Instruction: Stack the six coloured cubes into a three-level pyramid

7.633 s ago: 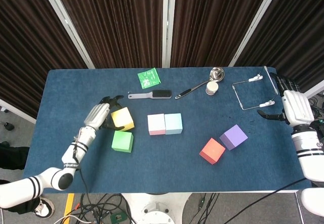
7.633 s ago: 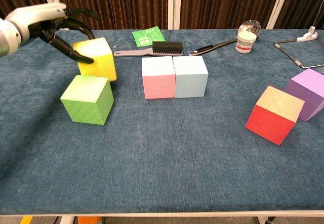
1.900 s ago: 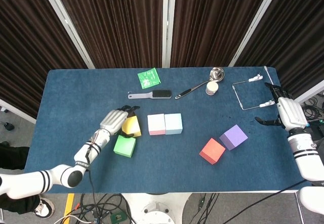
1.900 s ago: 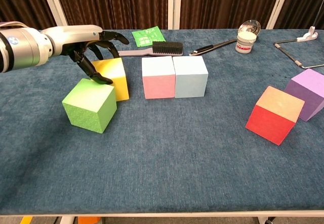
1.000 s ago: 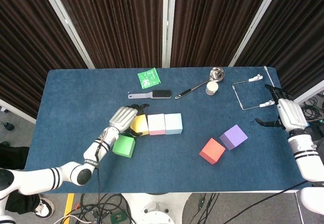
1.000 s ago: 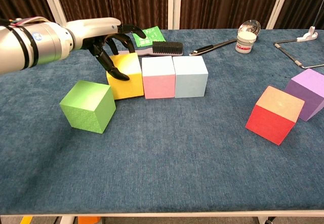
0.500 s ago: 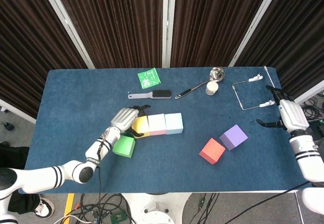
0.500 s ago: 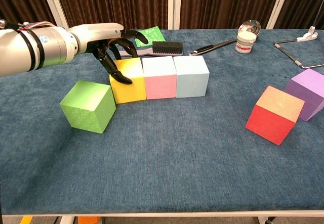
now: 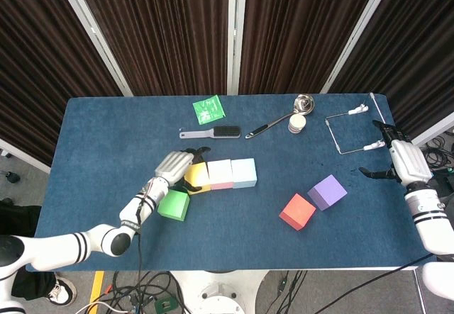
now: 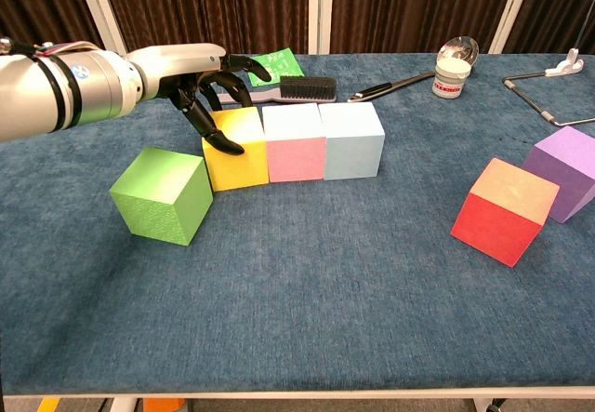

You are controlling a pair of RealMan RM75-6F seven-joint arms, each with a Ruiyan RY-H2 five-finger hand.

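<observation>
Chest view: left hand fingers straddle yellow cube.

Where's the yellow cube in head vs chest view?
Head view: yellow cube left of centre, under the left hand.
Chest view: yellow cube upper left, same left hand over it.
Shared landmark: pink cube touching its right side.

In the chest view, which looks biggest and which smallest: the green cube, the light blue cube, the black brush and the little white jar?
1. green cube, though it sits nearest the camera, so it may really match the next
2. light blue cube
3. black brush, long but thin
4. little white jar, smallest, also furthest back
</observation>
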